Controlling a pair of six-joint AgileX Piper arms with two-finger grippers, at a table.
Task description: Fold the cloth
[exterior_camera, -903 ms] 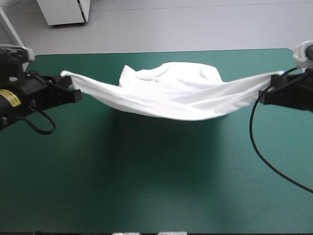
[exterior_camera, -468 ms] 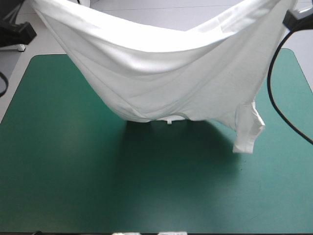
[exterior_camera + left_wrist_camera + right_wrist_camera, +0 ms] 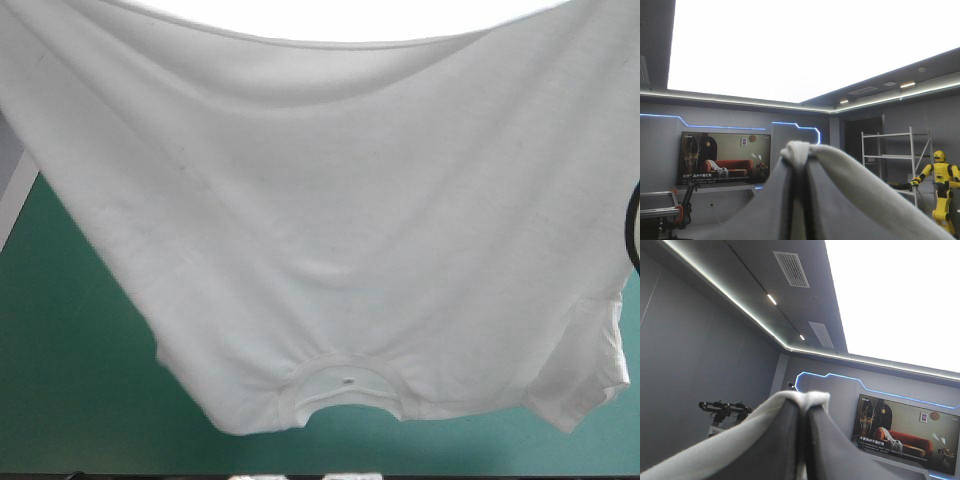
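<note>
1 T-shirt (image 3: 330,220). 1 neck opening (image 3: 345,388) at the T-shirt's bottom edge, 1 sleeve (image 3: 590,370) showing at the T-shirt's lower corner. 1 table (image 3: 60,340) under the T-shirt. 2 grippers: left gripper (image 3: 799,152), right gripper (image 3: 804,401), jaws of each pinched on the T-shirt.

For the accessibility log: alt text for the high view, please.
The white T-shirt hangs lifted and spread wide, filling most of the view, its collar lowest and one sleeve dangling at the right. The teal-green table shows below it.
</note>
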